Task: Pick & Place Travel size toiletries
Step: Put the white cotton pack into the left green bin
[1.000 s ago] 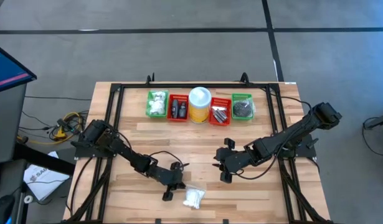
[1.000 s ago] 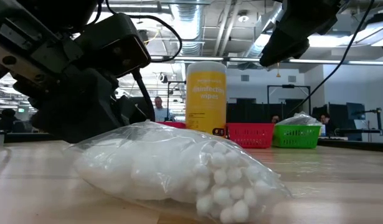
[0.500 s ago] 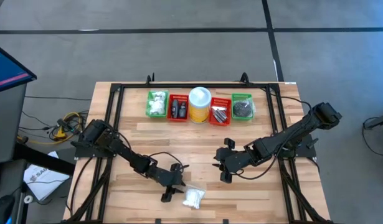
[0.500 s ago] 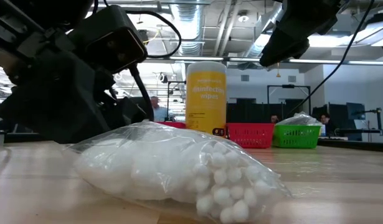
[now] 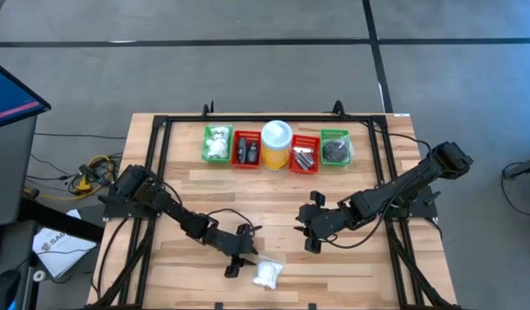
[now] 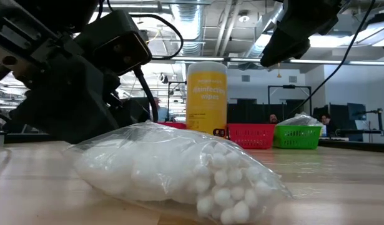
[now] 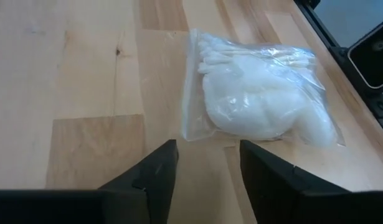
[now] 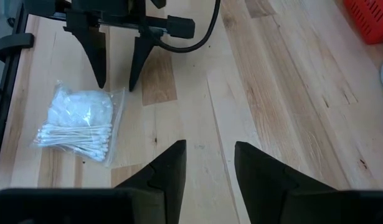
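My left gripper (image 5: 240, 256) sits low centre of the high view, fingers parted with a clear gap, nothing held. The clear bag of cotton balls and swabs (image 5: 266, 274) lies just right of it near the table's front edge, not touching the fingers. In the left wrist view the bag (image 7: 261, 103) is ahead of the finger gap and off toward the right finger. My right gripper (image 5: 312, 231) waits mid-table, right of centre, partly open and empty.

Risks, my judgement: the bag is slick, loose film, so closing on a corner may pinch only plastic and let the contents sag or slip. It is offset from my finger gap, so a straight descent could land one finger on top and push it toward the front edge. Swab sticks could poke out sideways and snag a basket rim at drop-off.

Surface: pale wooden plank table (image 5: 187, 189) with a black frame. Upper centre, a row: green basket (image 5: 217, 143) with white bundles, red basket (image 5: 246, 149), yellow wipes canister (image 5: 277, 145), another red basket (image 5: 304, 154), another green basket (image 5: 335, 147). Beyond, grey floor. The low view shows an office-like room with ceiling lights and people seated far back.
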